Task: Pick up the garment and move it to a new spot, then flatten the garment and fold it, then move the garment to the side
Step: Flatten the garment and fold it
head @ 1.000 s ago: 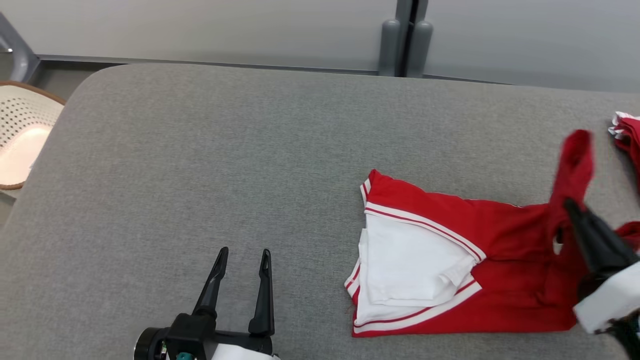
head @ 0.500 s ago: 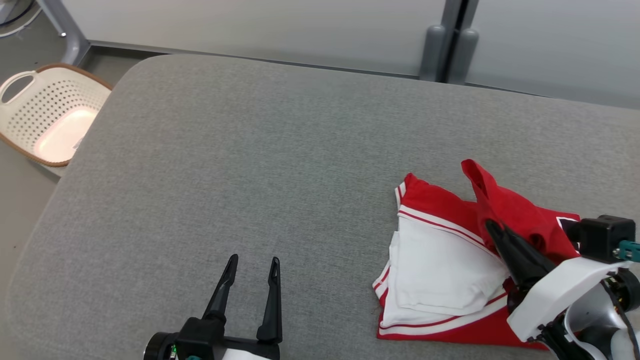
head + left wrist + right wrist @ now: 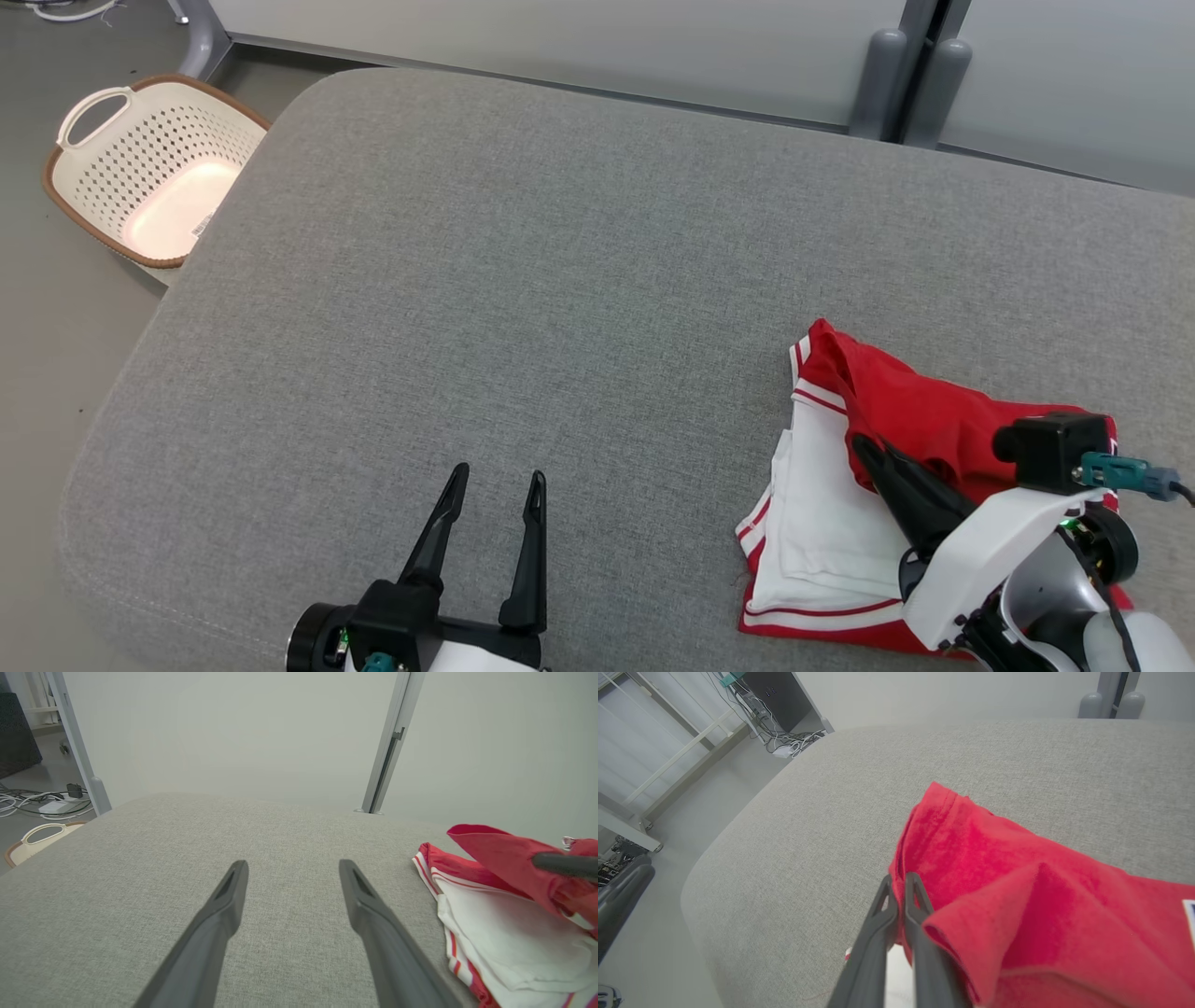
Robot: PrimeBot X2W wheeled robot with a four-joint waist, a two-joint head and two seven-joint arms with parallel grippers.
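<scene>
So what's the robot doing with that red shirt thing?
The robot's right pincer is shut on a fold of the red and white garment, holding it up over the rest, which lies on the grey cushion. Its left pincer is open over bare cushion, touching nothing. The garment is already partly folded.
</scene>
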